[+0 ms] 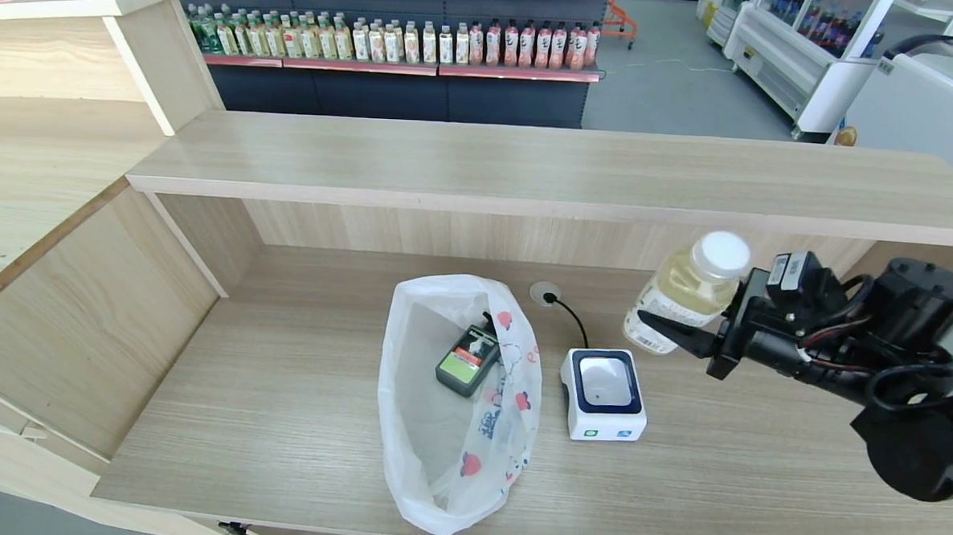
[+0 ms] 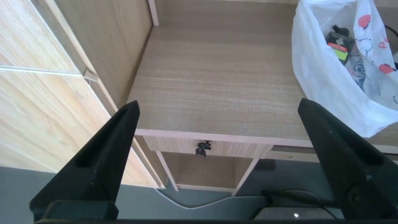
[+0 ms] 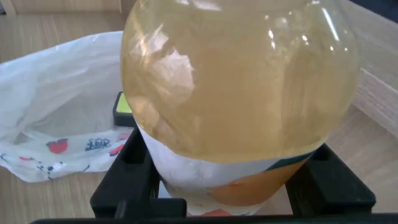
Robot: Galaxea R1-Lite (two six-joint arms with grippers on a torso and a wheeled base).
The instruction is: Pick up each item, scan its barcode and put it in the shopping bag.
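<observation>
Right jaws clamped round bottle (image 1: 688,297) — cap tilted up toward worktop's (image 1: 277,420) rear | left jaws agape, empty

Shop: checkout counter (image 1: 529,165), stocked drink shelves (image 1: 398,43).

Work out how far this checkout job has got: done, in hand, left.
Done: one small dark box with a green label lies inside the white plastic shopping bag. In hand: the right gripper has its jaws shut on a clear white-capped bottle of pale yellow drink. Left: scan it at the white and navy scanner, then bag it.
</observation>
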